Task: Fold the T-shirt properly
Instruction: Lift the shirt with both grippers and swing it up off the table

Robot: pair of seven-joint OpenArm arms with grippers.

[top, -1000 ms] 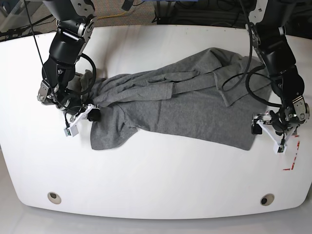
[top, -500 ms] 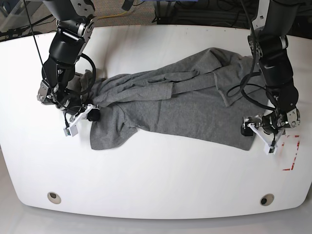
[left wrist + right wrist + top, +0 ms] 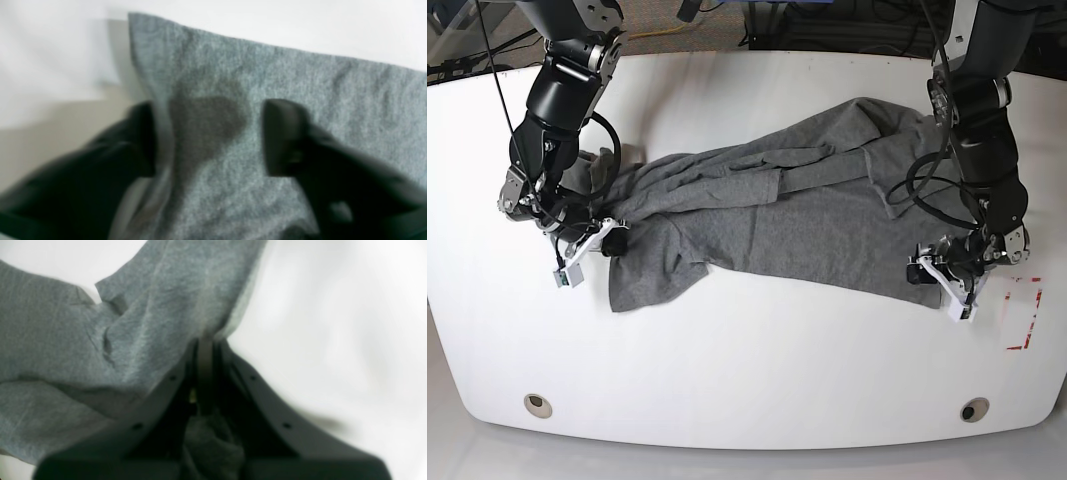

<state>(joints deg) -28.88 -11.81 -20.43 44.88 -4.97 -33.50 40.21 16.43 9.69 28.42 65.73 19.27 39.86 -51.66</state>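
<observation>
T-shirt (image 3: pixel 787 215) hem corner between left tool (image 3: pixel 208 136) fingers, still apart — right tool (image 3: pixel 205 350) clamped on cloth edge

surface: white table (image 3: pixel 757 370) | on it: grey T-shirt (image 3: pixel 807 225) spread rumpled | red tape marks (image 3: pixel 1025 322) near edge

Bright, even overhead light whitens the glossy white counter (image 3: pixel 747 340) (near washed out in both wrist views). Shadows are soft and short. Both wrist views are blurred; the base view is sharp.

Black jointed arms (image 3: pixel 562 95), looping cables, white-edged claws
</observation>
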